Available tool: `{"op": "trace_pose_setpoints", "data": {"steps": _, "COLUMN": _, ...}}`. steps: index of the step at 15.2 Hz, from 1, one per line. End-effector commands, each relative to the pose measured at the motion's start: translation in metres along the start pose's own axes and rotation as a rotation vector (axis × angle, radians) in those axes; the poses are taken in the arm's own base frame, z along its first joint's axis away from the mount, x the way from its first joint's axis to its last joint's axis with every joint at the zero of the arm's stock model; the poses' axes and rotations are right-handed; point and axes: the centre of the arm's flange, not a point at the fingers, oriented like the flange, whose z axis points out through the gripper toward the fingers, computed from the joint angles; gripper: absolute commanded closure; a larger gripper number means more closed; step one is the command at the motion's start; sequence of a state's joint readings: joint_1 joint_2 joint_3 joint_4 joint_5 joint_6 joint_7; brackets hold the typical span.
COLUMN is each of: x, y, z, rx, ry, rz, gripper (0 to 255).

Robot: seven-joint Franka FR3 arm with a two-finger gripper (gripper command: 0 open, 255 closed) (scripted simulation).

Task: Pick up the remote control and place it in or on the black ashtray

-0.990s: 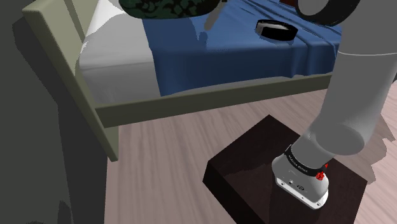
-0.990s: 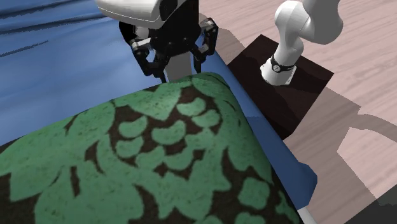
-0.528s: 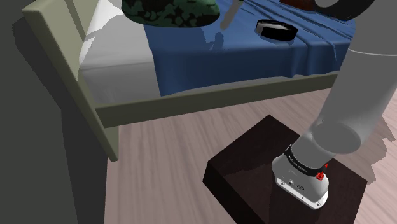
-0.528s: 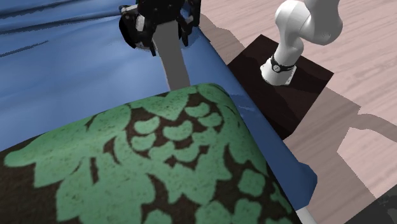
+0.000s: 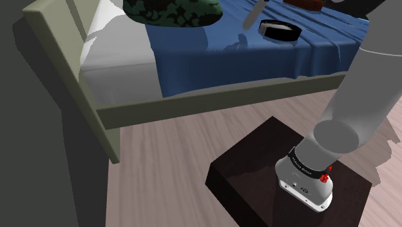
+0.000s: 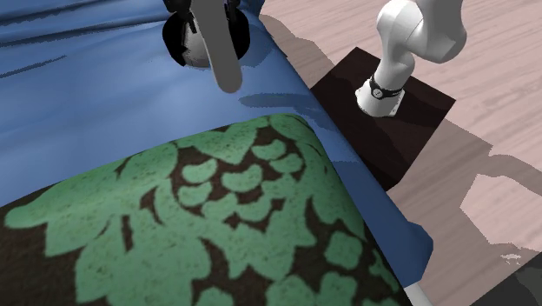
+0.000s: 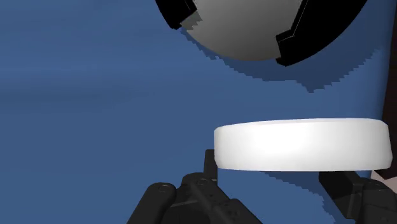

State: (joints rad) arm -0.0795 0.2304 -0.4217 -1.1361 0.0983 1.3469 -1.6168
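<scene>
A grey remote control hangs clamped crosswise in the black gripper, whose two fingers are closed against its sides, with the black ashtray ahead of it on a blue sheet. The wrist view shows that grip, and it also shows the ashtray's pale grey hollow inside a notched black rim just beyond the remote control. The shoulder view shows the height instead: the remote control dangles clear of the sheet, near the ashtray on the side toward the green-and-brown patterned pillow, and casts a shadow on the sheet beside the ashtray. In the second exterior view the remote control hangs long end down in front of a round black shape; whether that is the ashtray cannot be told. The pillow lies well apart from the ashtray. The sheet covers a white mattress in a dull olive bed frame. Across the frame from the ashtray runs a pale wood-plank floor, where the dark box stand carries the white arm.
</scene>
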Motion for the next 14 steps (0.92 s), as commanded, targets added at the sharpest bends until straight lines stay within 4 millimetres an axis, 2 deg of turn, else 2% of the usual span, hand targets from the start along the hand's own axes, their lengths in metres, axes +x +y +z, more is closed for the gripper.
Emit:
{"op": "trace_pose_setpoints", "data": {"steps": 1, "x": -0.027, "y": 0.000, "z": 0.001, "rx": 0.000, "ry": 0.000, "rz": -0.002, "gripper": 255}}
{"op": "trace_pose_setpoints", "data": {"steps": 12, "x": -0.173, "y": -0.003, "z": -0.003, "rx": 0.000, "ry": 0.000, "rz": -0.002, "gripper": 255}}
{"op": "trace_pose_setpoints", "data": {"steps": 14, "x": -0.176, "y": -0.003, "z": 0.002, "rx": 0.000, "ry": 0.000, "rz": -0.002, "gripper": 255}}
